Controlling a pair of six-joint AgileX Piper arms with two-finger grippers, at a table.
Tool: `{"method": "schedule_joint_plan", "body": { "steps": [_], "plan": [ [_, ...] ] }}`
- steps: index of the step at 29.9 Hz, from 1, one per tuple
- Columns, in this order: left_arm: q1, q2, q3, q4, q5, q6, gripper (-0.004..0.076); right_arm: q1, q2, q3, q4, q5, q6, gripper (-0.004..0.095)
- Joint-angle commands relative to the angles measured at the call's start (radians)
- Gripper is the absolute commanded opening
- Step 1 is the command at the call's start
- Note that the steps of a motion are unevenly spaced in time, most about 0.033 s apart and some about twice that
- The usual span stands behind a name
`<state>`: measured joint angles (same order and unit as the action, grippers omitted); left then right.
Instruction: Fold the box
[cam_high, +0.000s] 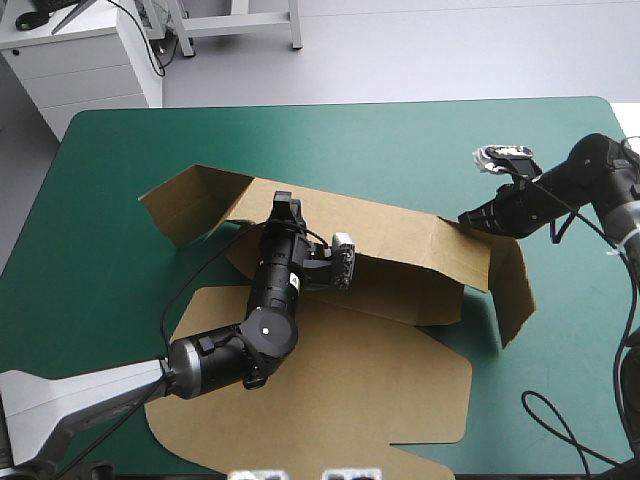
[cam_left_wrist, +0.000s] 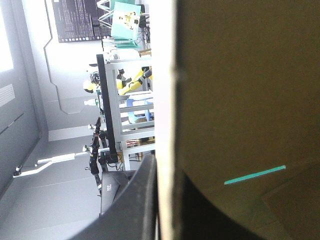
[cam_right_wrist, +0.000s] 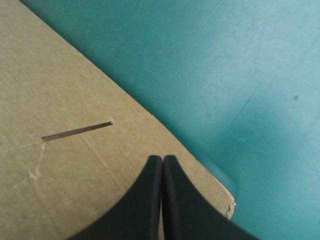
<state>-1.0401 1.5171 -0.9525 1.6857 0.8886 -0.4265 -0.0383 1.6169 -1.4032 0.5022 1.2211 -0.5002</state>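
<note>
— On the teal-green table (cam_high: 330, 140), how many things did you count?
— One brown box (cam_high: 400, 245) near the middle, its long wall and end flaps raised, its lid flat toward the near edge. Two grippers.
— Where were they?
— The left gripper (cam_high: 287, 208) pinched the long wall's top edge. The right gripper (cam_high: 466, 217), fingers pressed together, was at that wall's right end.
— Anything only the wrists showed?
— The right wrist view showed a slit (cam_right_wrist: 77, 130) in the board.
</note>
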Motion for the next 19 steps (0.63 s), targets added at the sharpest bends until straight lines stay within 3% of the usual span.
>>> {"method": "schedule_joint_plan", "body": {
  "steps": [1, 19],
  "plan": [
    [0.002, -0.046, -0.034, 0.132, 0.04, -0.012, -0.0008, -0.003, -0.082, 0.002, 0.024, 0.015, 0.013, -0.0014],
    [0.002, -0.046, -0.034, 0.097, 0.03, -0.012, -0.0008, -0.003, -0.236, 0.054, -0.043, 0.024, 0.095, -0.0014]
  ]
}}
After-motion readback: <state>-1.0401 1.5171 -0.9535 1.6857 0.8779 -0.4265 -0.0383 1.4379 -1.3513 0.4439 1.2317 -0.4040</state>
